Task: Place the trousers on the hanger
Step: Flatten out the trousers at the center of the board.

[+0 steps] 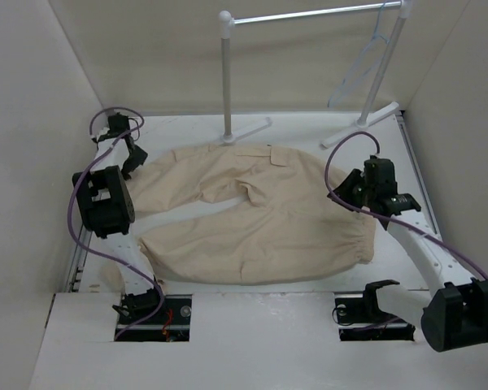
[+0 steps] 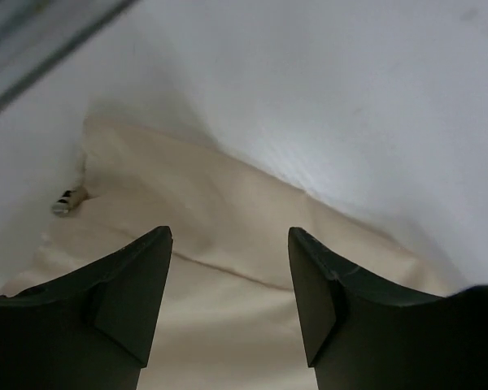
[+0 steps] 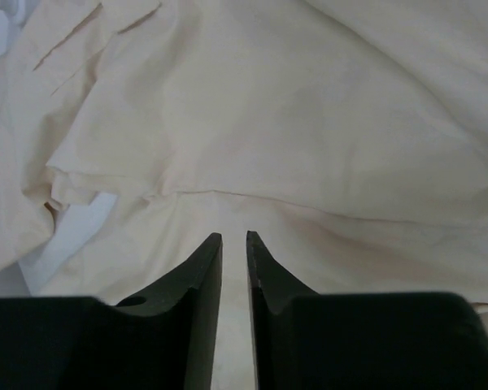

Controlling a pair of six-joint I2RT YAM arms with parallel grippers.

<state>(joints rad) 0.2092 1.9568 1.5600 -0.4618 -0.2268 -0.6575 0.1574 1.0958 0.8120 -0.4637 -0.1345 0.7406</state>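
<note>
Hanger (image 1: 358, 69) faint vs wall (image 1: 309, 57); right end effector (image 3: 234, 237) poss. on trousers (image 3: 309, 122)

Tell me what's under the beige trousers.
The soft beige cloth cargo trousers lie spread on the flat white table. Anything beneath the fabric is covered and cannot be seen.

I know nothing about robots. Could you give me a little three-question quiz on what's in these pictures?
1. True or false: the trousers already hang on the hanger.
2. Whose fingers stand wide apart? A) left fingers B) right fingers C) both
3. Fill in: the hanger hangs from the rack's top ___.
Key: 1 false, they lie spread on the table. 2 A; the right fingers are nearly together. 3 bar.
</note>
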